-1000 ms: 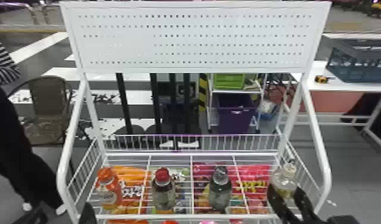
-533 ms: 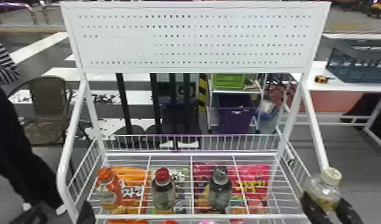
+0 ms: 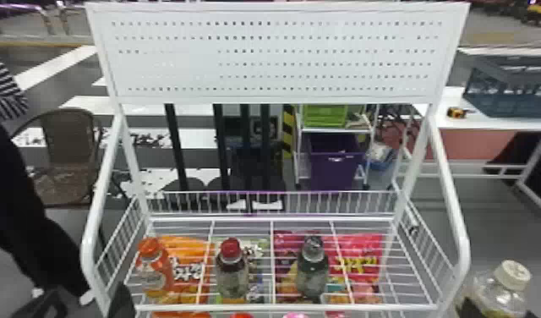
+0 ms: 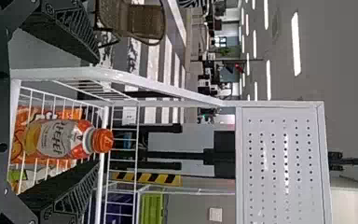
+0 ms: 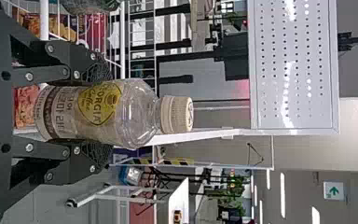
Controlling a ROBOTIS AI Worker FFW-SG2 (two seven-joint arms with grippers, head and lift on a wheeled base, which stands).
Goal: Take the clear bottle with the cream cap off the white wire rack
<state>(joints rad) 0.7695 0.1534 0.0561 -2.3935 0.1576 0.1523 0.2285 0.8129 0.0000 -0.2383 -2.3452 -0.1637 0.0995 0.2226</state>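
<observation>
the clear bottle (image 3: 495, 294) is off the white wire rack (image 3: 367, 307), at the rack's four o'clock, clamped in the right gripper (image 3: 491, 311); the left gripper (image 3: 88, 299), fingers apart, is at eight.

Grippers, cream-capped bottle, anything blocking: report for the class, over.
Right gripper shut on clear bottle, upright, right of white wire rack. Left gripper open near rack's left front corner. Nothing visibly blocking.

1. I have my left gripper (image 3: 88, 292) at eight o'clock in the head view, its fingers spread wide.
2. My right gripper (image 3: 493, 309) sits at four o'clock, fingers clamped.
</observation>
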